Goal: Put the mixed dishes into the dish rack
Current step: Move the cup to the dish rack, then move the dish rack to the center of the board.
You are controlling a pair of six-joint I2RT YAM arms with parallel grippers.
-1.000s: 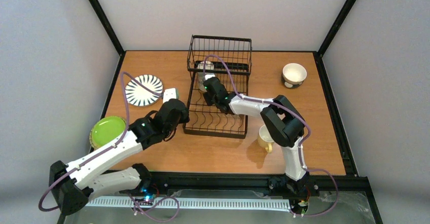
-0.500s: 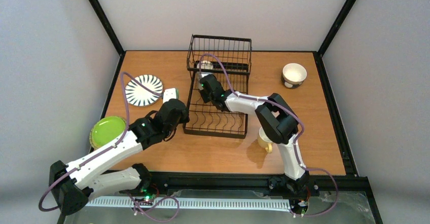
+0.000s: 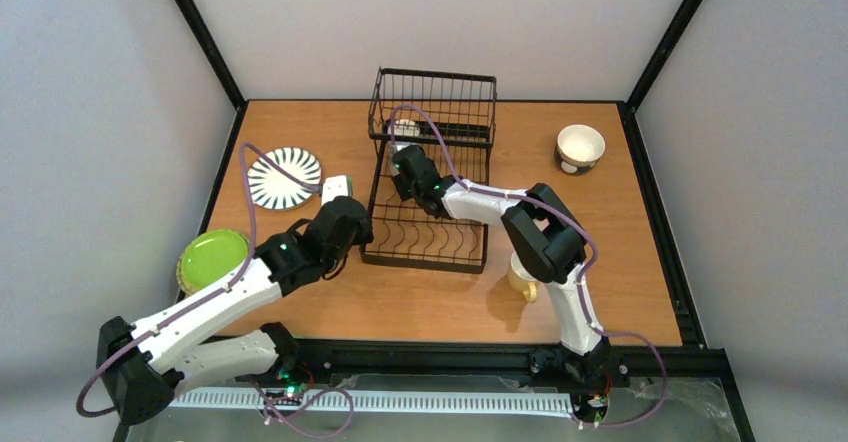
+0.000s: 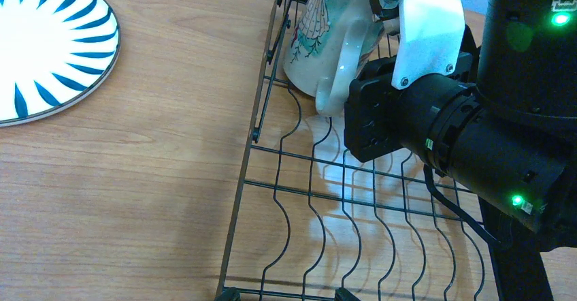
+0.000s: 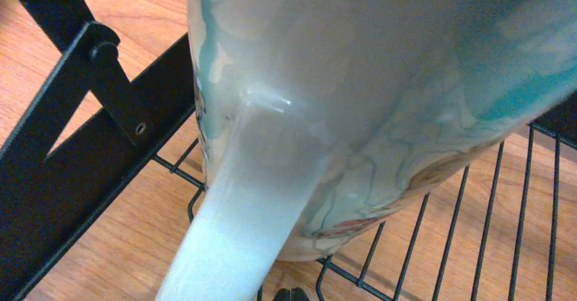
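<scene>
Shut and empty beside the handle of the teal-and-white mug [image 4: 325,39], the right gripper [image 3: 402,146] has edged it toward twelve o'clock over the dish rack [image 3: 421,259], up to the tall basket section [image 3: 437,87]; the left gripper [image 3: 338,190] waits at the rack's nine o'clock, jaws apart and empty.

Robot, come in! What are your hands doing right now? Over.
Right hand shut, empty, beside handle of teal-and-white ceramic mug, at far-left corner of black wire dish rack. Left hand open, empty, beside rack. Plate slots bare, nothing blocking.
</scene>
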